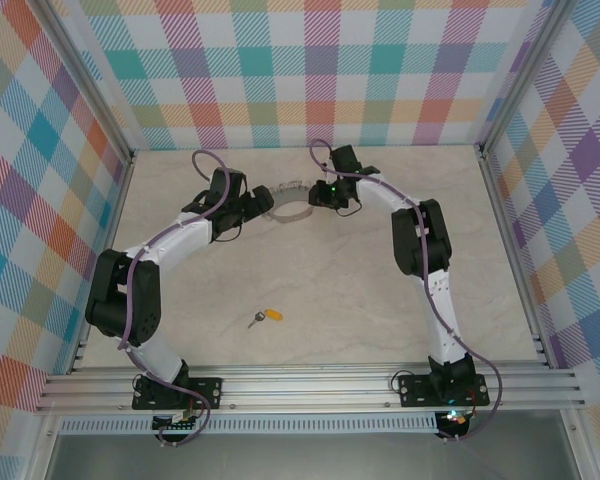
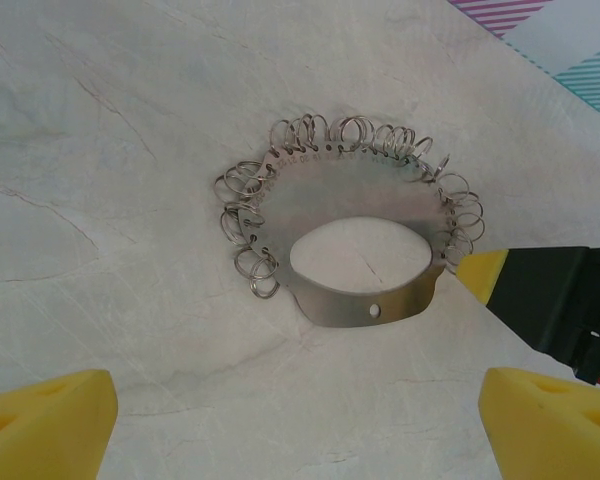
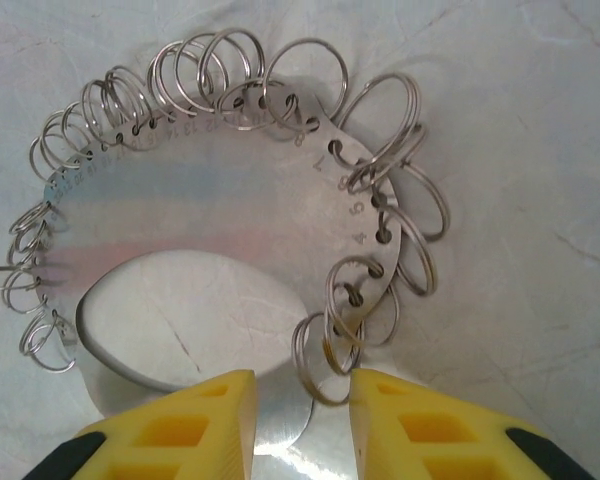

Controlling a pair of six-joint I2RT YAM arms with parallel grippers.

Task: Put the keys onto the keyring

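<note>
The keyring (image 3: 210, 210) lies flat on the table (image 1: 380, 330), far centre, between both arms. Left fingers (image 2: 50, 415) are spread wide, holding nothing, just short of it. Right fingers (image 3: 190, 435) are narrowly parted astride its rim; whether they grip it cannot be told. The key (image 1: 265, 318) lies well apart, nearer the bases.

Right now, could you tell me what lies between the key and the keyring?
Just bare table, seen in the top view, separates the key from the keyring.

Silvery grey keyring (image 2: 350, 200); yellow-orange-headed key (image 1: 266, 318); yellow fingertips (image 3: 180, 430); cream marbled table (image 1: 330, 270); pastel plaid walls (image 1: 310, 80).
</note>
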